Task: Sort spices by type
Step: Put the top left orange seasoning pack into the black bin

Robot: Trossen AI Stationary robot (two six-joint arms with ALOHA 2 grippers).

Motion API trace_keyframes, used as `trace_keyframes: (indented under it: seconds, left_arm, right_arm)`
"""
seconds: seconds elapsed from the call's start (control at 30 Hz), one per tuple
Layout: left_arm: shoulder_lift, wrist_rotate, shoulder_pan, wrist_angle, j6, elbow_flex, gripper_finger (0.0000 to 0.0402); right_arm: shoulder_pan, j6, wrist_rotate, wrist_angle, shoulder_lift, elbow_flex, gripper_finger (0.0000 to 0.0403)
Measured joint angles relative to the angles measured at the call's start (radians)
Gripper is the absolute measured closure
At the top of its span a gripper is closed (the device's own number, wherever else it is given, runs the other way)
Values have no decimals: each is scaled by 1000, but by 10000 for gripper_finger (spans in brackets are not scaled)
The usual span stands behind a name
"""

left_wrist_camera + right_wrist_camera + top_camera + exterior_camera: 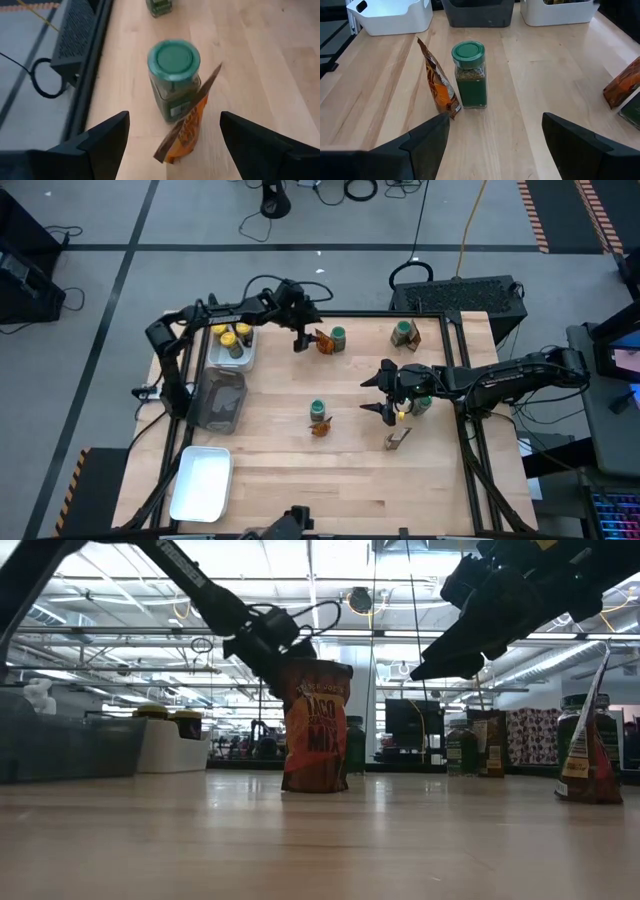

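A green-lidded spice jar stands at the table's far middle. An orange-brown packet leans its upper edge against the jar. My left gripper hovers open just left of this pair, one finger on either side, touching nothing. A second green-lidded jar and packet stand at the table's middle. My right gripper waits open to their right, above the table. Yellow-lidded jars sit in the far white tray.
A dark grey tray and a white tray lie along the left side. Another green-lidded jar stands far right, one stands under my right arm, and a packet stands near the right.
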Motion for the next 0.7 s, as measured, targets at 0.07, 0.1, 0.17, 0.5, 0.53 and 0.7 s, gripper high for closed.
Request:
trace_keyframes:
  seconds: [0.07, 0.1, 0.17, 0.5, 0.53, 0.7]
  left_arm:
    - [22, 2, 0, -4, 0, 0, 86]
    - [34, 2, 0, -7, 0, 0, 86]
    - [56, 2, 0, -10, 0, 0, 86]
    - [90, 6, 0, -16, 0, 0, 110]
    - [87, 6, 0, -18, 0, 0, 115]
    - [82, 15, 0, -14, 0, 0, 143]
  right_arm:
    - [0, -5, 0, 0, 0, 0, 103]
    - [0, -7, 0, 0, 0, 0, 103]
    - [0, -9, 0, 0, 0, 0, 103]
    - [0, -10, 0, 0, 0, 0, 103]
    - [0, -13, 0, 0, 0, 0, 103]
    - [0, -13, 0, 0, 0, 0, 103]
